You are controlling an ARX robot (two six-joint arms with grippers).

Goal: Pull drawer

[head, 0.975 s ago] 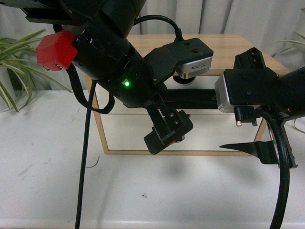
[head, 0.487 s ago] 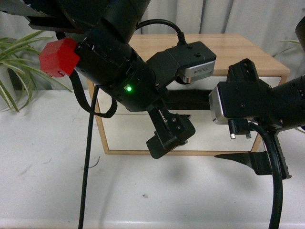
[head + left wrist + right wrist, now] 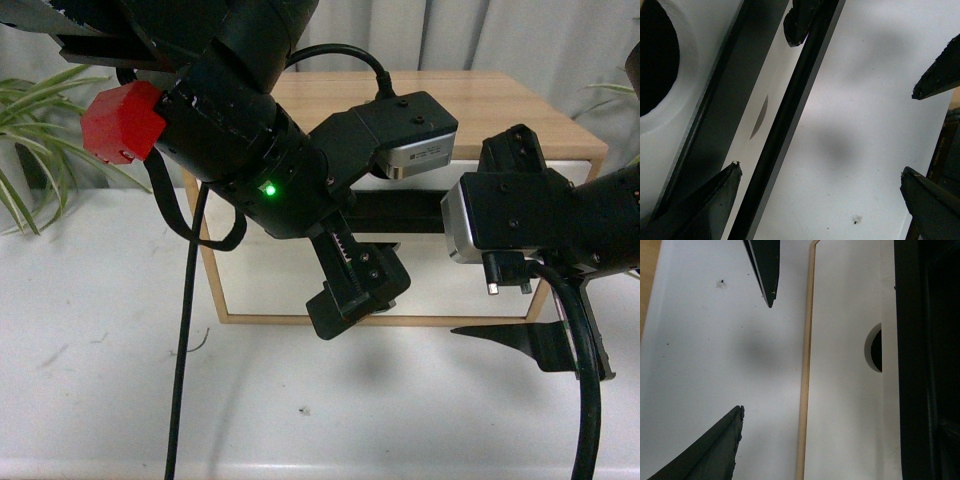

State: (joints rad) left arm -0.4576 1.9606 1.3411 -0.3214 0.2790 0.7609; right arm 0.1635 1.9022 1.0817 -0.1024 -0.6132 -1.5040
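The drawer (image 3: pixel 270 275) has a white front and sits in a light wooden cabinet (image 3: pixel 500 105), mostly hidden behind my arms. In the left wrist view its long black bar handle (image 3: pixel 785 115) runs diagonally across the white front, with a thin sliver of the notch (image 3: pixel 759 118) beside it. My left gripper (image 3: pixel 818 170) is open, and the bar passes just inside one finger (image 3: pixel 705 205). The right wrist view shows the half-round notch (image 3: pixel 875 347) in the white front. My right gripper (image 3: pixel 754 357) is open over the white table, short of the cabinet's wooden bottom edge (image 3: pixel 805 365).
The cabinet stands on a white table (image 3: pixel 90 330) in front of a pale curtain. Green plant leaves (image 3: pixel 30 130) reach in at the left, more at the far right. A black cable (image 3: pixel 182 330) hangs from my left arm.
Both arms have shifted only slightly. The left gripper has sunk a little in front of the drawer. The right wrist has edged left and its finger sits lower.
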